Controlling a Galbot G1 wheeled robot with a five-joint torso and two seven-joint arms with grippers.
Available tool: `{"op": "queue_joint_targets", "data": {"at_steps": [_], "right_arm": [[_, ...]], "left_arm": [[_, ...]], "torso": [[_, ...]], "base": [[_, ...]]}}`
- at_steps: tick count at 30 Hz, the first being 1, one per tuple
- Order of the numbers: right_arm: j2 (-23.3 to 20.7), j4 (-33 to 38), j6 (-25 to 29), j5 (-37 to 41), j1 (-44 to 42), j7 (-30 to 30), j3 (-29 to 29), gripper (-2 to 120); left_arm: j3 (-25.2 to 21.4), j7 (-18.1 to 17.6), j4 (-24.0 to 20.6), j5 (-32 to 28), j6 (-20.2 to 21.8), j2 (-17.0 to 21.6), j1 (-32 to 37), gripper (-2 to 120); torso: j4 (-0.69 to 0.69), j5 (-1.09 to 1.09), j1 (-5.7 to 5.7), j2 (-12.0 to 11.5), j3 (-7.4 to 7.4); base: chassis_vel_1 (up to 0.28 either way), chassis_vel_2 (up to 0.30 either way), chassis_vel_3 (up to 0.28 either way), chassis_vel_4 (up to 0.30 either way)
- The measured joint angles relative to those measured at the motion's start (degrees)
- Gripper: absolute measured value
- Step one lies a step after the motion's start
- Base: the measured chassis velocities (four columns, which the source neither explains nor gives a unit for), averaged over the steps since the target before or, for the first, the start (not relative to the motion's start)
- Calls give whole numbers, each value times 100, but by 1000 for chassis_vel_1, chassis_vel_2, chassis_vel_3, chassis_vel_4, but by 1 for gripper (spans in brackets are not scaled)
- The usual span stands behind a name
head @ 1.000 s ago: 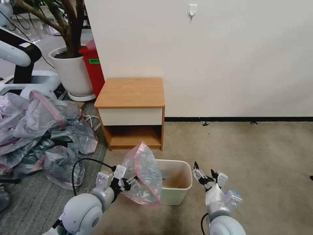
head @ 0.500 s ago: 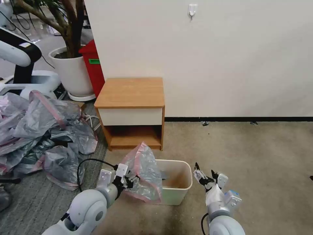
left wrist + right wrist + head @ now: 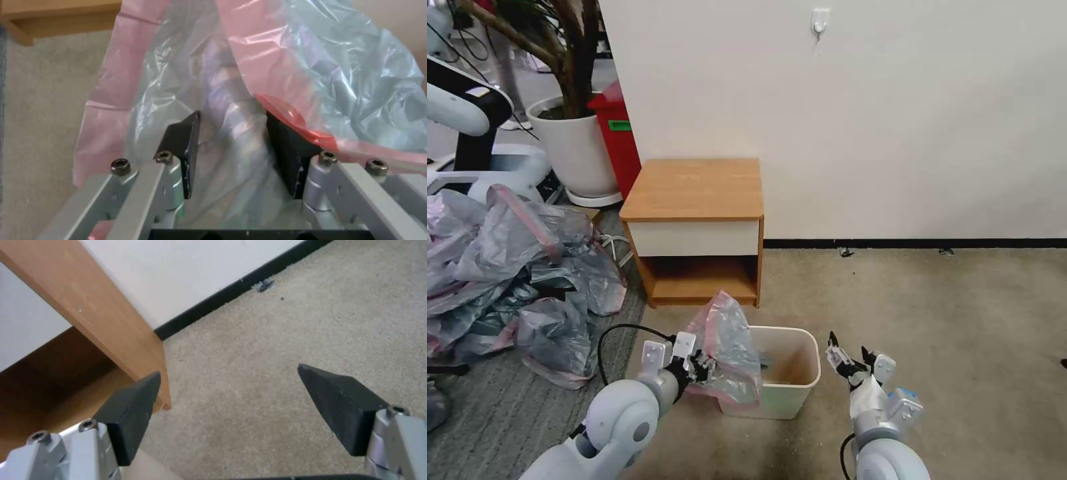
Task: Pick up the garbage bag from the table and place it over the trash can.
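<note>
Between our left gripper's point(image 3: 231, 156) matt black pads and brushed-metal links we see the bag point(image 3: 727, 350), thin glossy crinkled plastic with a pink band. Beside it is the bin point(image 3: 800, 387), smooth matt plastic. Ahead, the table point(image 3: 694, 190) is smooth wood; the carpet point(image 3: 927, 320) is rough.

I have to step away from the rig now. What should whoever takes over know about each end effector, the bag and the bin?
Left end effector: partly closed on the garbage bag, holding it up at the trash can's left rim.
Right end effector: open, holding nothing, just right of the trash can above the carpet.
Table: top bare, standing behind the can against the wall.
Done: the bag is off the table and at the can, draped partly over its left side.
Left: spread the bag's pink-banded mouth over the whole rim; the can's right side is not covered yet.
</note>
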Motion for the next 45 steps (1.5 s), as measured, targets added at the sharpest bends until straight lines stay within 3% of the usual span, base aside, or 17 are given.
{"op": "queue_joint_targets", "data": {"at_steps": [16, 23, 30, 42, 45], "right_arm": [[7, -56, 20, 5, 5, -2, 17, 81], [12, -97, 26, 5, 24, -5, 13, 79], [2, -104, 31, 7, 31, -5, 17, 79], [-181, 310, 32, -54, 4, -21, 144, 79], [-420, 851, 27, -54, -95, -165, 229, 80]], "left_arm": [[164, -588, 131, -735, -1, -18, -219, 38], [242, -874, 214, -1026, -2, -31, -338, 25], [276, -946, 247, -1056, -2, -32, -373, 10], [252, -918, 324, -1020, 6, -133, -480, 10], [271, -855, 336, -939, 6, -224, -581, 10]], "torso": [[0, 0, 0, 0, 0], [0, 0, 0, 0, -1], [0, 0, 0, 0, 0], [0, 0, 0, 0, 0], [0, 1, 0, 0, 0]], "base": [[0, 0, 0, 0], [0, 0, 0, 0], [0, 0, 0, 0], [0, 0, 0, 0], [0, 0, 0, 0]]}}
